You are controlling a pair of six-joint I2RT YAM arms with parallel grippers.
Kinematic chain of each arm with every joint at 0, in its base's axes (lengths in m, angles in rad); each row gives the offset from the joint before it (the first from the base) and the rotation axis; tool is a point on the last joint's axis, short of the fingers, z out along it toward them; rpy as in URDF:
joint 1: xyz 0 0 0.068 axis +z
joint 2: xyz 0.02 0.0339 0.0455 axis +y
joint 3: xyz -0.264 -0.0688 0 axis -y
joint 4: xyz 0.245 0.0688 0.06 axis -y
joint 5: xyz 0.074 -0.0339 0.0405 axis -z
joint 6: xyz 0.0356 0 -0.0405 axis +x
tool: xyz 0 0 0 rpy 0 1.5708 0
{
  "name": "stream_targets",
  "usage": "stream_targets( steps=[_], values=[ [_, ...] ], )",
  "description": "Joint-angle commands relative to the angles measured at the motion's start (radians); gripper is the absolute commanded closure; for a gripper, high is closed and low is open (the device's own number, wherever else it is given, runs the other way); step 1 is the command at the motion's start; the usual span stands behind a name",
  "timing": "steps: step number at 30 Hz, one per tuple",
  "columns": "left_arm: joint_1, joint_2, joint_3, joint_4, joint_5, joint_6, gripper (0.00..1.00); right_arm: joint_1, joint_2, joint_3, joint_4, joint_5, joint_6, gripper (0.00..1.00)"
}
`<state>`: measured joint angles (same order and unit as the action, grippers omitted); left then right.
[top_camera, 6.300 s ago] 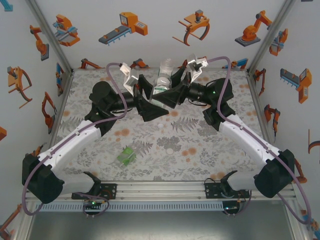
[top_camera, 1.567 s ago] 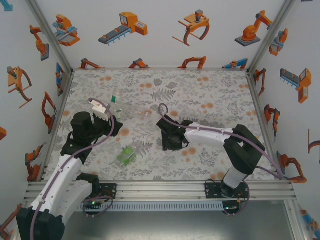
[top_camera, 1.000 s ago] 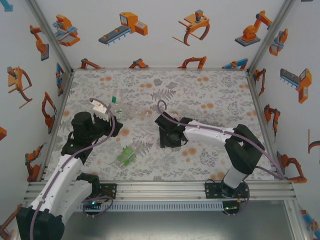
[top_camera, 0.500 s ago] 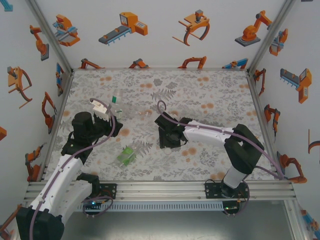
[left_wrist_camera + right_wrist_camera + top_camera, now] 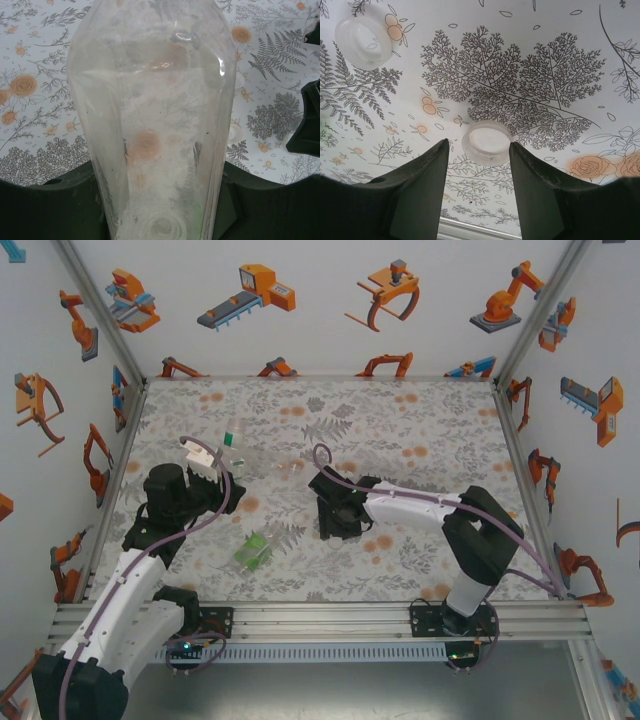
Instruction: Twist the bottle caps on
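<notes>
Right wrist view first, since that's where the action is. The right pincer [image 5: 479, 150] is spread open and empty, hanging low over the table [image 5: 530, 60]. A cap [image 5: 486, 142] lies on the print right between its fingertips. It sits closer to the finger at 3 o'clock than the one at 9, and we can't say for sure whether either one touches it. A second cap [image 5: 364, 42] lies loose at 10 o'clock from the first, well apart.

Over on the left wrist view, the left pincer [image 5: 160, 200] is clamped on a clear bottle [image 5: 150, 110], with the body running out toward 12 o'clock between the fingers. From the top view that pair is at roughly 9 o'clock of the table, and the green bottle [image 5: 253, 550] lies on its side at about 7 o'clock from the table's middle.

Progress-wise, we'd call this early. Three caps are loose on the table and we can't make out one threaded on anywhere. Whether the green bottle has its cap is too small to tell. Our guess is the step in hand is picking up that first cap.
</notes>
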<state>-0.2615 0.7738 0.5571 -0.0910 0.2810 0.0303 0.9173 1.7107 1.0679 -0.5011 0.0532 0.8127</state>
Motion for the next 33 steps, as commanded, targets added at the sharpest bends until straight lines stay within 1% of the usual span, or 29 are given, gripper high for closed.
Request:
stream_targets(
  steps=[1,9,19,33],
  values=[
    [-0.007,-0.003,0.024,-0.006,-0.002,0.018,1.0,0.002,0.022,-0.008,-0.017,-0.004,0.009,0.5],
    [-0.008,-0.002,0.024,-0.009,-0.005,0.018,1.0,0.002,0.032,-0.006,-0.02,-0.006,0.008,0.5],
    [-0.01,-0.002,0.023,-0.008,-0.008,0.018,1.0,0.001,-0.038,0.022,-0.068,0.046,-0.001,0.5],
    [-0.012,-0.002,0.023,-0.009,-0.011,0.018,1.0,0.002,-0.037,0.01,-0.078,0.053,0.015,0.48]
  ],
)
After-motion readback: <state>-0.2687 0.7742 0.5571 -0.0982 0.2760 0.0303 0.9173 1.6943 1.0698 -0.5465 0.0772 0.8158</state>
